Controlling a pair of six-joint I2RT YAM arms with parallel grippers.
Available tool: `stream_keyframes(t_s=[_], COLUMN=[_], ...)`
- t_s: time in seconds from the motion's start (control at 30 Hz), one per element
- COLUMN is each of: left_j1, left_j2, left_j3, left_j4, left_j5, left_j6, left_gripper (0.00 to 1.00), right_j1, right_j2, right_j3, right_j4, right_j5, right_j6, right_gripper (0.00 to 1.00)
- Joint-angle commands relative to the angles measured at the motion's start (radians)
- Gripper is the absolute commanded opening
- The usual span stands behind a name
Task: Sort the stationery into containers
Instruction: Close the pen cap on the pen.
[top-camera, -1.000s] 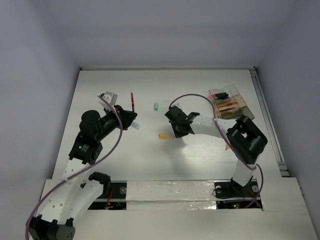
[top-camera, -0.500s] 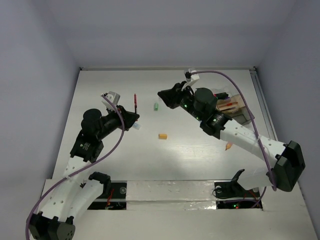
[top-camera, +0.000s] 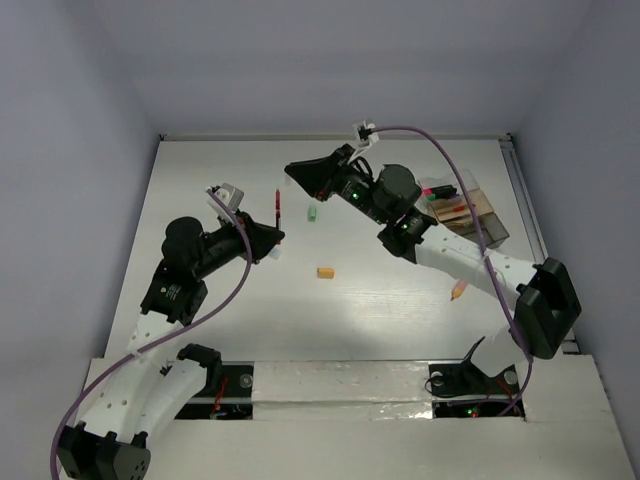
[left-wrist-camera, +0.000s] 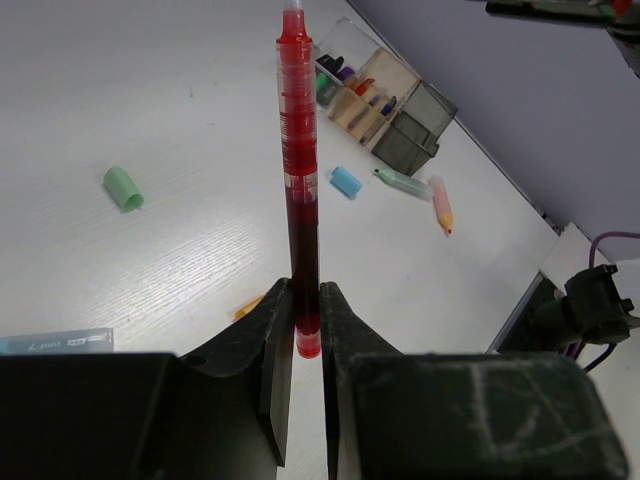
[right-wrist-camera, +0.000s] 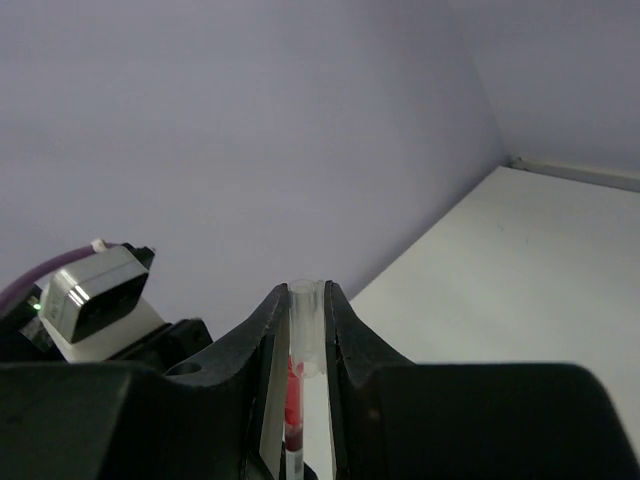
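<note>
Two claws of mine hold one red pen (left-wrist-camera: 300, 190) and one clear cap. My left gripper (left-wrist-camera: 303, 335) clenches its lower end, holding it upright above the table (top-camera: 400, 300). My right gripper (right-wrist-camera: 305, 330) reaches in from the right, its fingers closed on the clear cap, still off the pen's top end. Below lie a green cap (left-wrist-camera: 123, 187), a blue eraser (left-wrist-camera: 345, 181) and an orange pencil (left-wrist-camera: 441, 204). The compartment box (top-camera: 462, 212) sits at the table's far right, pens inside.

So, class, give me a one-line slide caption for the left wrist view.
Left gripper shut on an upright red pen, with the compartment box beyond.
</note>
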Motion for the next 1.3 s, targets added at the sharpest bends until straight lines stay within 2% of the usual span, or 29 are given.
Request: stream_keyframes(t_s=[0.0,0.53,1.27], left_j1=[-0.003,-0.003,-0.003], left_j2=[0.0,-0.001,-0.014], left_j3=[-0.001,-0.003,0.0], left_j4=[0.072,0.078,0.073], left_j5=[0.057,0.074,0.05], left_j6=[-0.008,-0.009,-0.006], left_gripper=[0.0,0.0,0.0], right_j1=[0.004,0.004,0.004], right_j2=[0.0,0.052,0.064], right_j3=[0.078,0.125,0.102], right_j4=[0.11,0.071,0.053], right_j5=[-0.033,-0.065,-0.085], right_j6=[0.02,0.025,0.031], right_gripper=[0.0,0.0,0.0])
